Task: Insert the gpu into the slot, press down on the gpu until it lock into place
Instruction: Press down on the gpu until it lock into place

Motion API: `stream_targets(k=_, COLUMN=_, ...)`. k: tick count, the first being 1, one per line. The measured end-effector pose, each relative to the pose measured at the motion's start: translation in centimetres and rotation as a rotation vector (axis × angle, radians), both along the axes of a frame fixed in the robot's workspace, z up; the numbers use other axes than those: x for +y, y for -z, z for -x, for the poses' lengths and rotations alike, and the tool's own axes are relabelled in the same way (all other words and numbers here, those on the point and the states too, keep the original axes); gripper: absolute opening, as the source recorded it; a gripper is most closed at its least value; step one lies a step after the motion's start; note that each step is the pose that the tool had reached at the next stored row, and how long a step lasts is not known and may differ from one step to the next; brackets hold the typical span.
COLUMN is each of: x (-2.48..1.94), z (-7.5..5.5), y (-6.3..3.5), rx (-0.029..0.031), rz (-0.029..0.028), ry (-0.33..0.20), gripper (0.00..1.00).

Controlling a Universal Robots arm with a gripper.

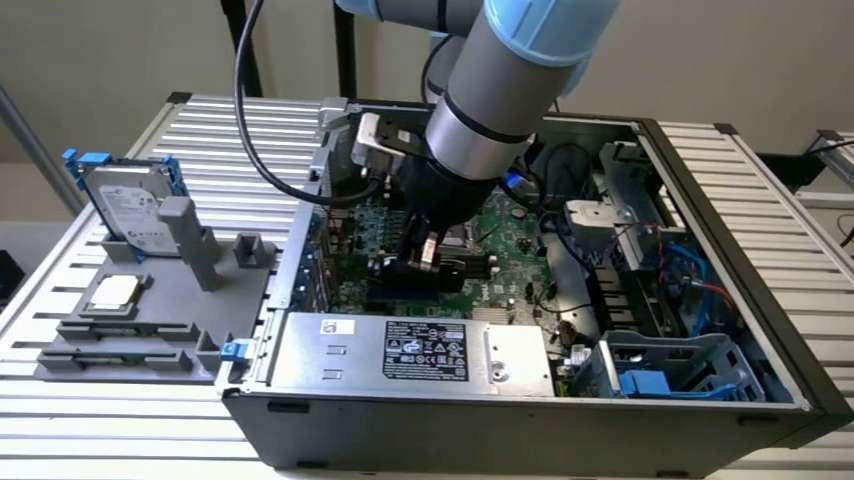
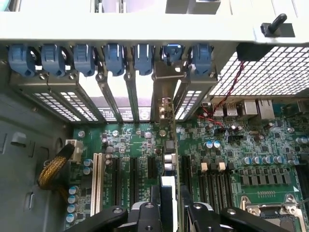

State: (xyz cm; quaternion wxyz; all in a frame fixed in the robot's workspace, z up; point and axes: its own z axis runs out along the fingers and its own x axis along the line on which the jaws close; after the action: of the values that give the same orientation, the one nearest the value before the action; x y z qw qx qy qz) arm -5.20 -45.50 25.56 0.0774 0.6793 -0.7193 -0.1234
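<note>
The gpu is a thin black card seen edge-on in the wrist view, upright above the green motherboard. Its metal bracket rests against the case's rear wall. My gripper is shut on the card's top edge, one dark finger on each side. In the exterior view the gripper reaches down into the open case, with the black gpu under it. The blue slot shows there just below the card.
Parallel black slots and a white slot lie beside the card. Blue bracket clips line the rear wall. The CPU socket, power supply and drive cage surround the work area. A silver hard drive stands outside.
</note>
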Motion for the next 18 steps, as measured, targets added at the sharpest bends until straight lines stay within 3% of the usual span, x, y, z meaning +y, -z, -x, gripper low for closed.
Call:
stream_targets(k=9, x=-0.03, z=-0.07, y=0.38, rx=0.0038, rz=0.0031, ry=0.000, gripper=0.26)
stream_targets(k=11, x=-0.01, z=0.17, y=-0.57, rx=-0.0131, rz=0.0030, ry=0.000, gripper=0.26)
stream_targets(k=18, x=-0.02, z=0.17, y=-0.57, rx=-0.0134, rz=0.0028, ry=0.000, gripper=0.26)
